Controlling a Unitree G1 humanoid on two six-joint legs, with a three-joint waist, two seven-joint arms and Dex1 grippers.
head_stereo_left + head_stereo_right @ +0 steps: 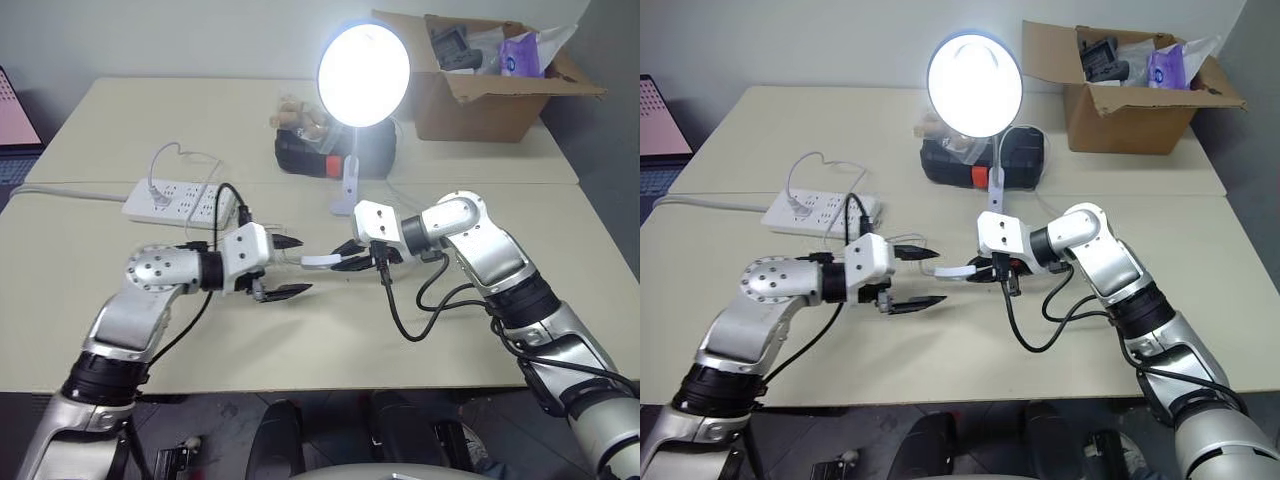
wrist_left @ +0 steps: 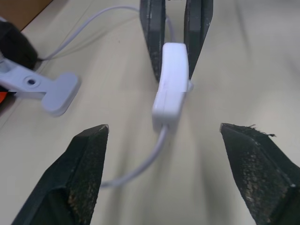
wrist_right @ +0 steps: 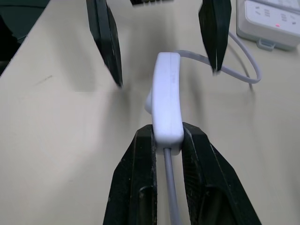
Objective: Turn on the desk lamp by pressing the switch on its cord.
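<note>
Right wrist view has the right tool (image 3: pixel 168 136) clamped on the switch (image 3: pixel 167 96), held just above the table (image 1: pixel 300 340) near the desk lamp (image 1: pixel 364 73), which glows. Left tool (image 1: pixel 282 267) gapes beside it; the press looks done, so next comes setting the switch down.

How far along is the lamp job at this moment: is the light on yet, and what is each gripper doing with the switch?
Done: the desk lamp is lit, its shade glowing bright. In hand: the right gripper is shut on the switch, holding it above the table, while the left gripper stands open with its fingers either side of the switch and apart from it. Left: nothing of the pressing, by the look of it; only letting go of the switch and its cord.
</note>
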